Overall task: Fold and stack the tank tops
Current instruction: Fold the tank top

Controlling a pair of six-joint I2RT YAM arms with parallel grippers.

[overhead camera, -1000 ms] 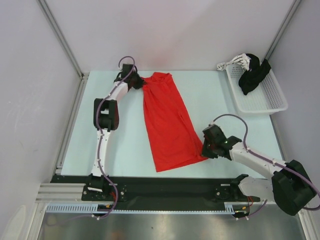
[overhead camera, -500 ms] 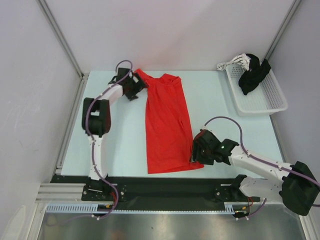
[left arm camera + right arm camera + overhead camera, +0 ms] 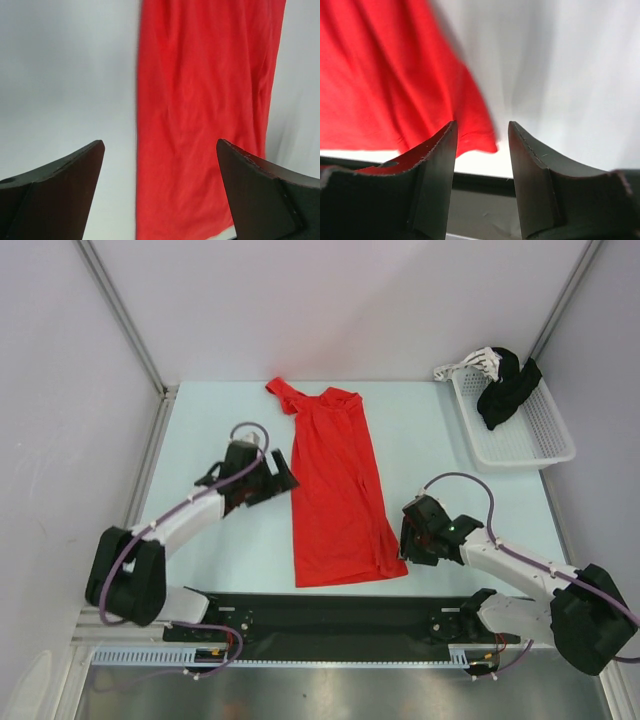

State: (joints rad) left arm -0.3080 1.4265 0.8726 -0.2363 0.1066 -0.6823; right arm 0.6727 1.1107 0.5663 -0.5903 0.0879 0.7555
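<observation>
Here the red tank top (image 3: 335, 490) is lying flat, lengthwise along the middle of the surface (image 3: 440, 460). The left gripper (image 3: 283, 478) is holding its jaws wide apart at the garment's left edge. The right gripper (image 3: 404, 537) is keeping its jaws partly apart, gripping nothing, with the near right hem corner just ahead.

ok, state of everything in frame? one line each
red top: flat on the table, a long narrow strip, looks folded lengthwise, not held
left tool: open, empty, over the top's left edge
right tool: open, empty, by the top's near right corner
basket: upright, far right of the table
black garment: crumpled in the basket
</observation>
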